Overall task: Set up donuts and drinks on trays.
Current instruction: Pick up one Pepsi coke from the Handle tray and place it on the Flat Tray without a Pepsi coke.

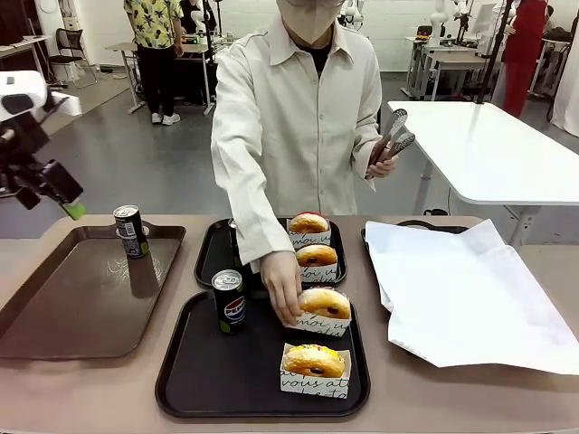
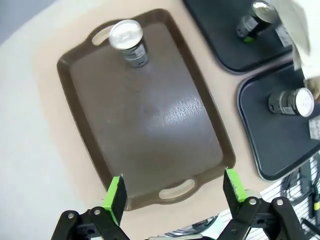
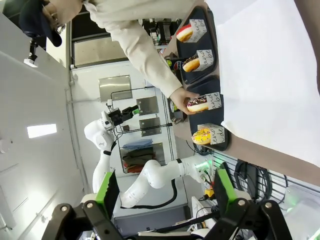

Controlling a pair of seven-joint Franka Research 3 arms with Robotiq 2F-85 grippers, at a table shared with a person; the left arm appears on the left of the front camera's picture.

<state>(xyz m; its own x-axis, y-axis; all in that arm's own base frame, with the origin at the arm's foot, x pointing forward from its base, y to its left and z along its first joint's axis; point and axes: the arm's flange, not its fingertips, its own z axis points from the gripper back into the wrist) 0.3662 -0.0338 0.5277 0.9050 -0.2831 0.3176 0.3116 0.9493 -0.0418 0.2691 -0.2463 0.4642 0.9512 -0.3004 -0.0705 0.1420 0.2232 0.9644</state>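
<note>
My left gripper (image 1: 72, 208) hangs open above the table's left end; in the left wrist view, the left gripper (image 2: 174, 189) is over the near rim of a brown tray (image 2: 150, 120), nothing between its fingers. One drink can (image 1: 131, 231) stands on that brown tray. The near black tray (image 1: 194, 362) holds a can (image 1: 229, 301) and two sleeved donuts; the person's hand (image 1: 280, 289) rests on the chocolate one (image 1: 324, 306), with a yellow one (image 1: 314, 362) in front. The far black tray (image 1: 206, 258) carries two more donuts (image 1: 309, 224). My right gripper (image 3: 166, 192) is open and empty.
A large white paper sheet (image 1: 470, 289) covers the table's right side. The person's other hand holds metal tongs (image 1: 393, 140). A white table (image 1: 488, 154) stands behind on the right. In the left wrist view two cans (image 2: 292, 102) stand on the black trays.
</note>
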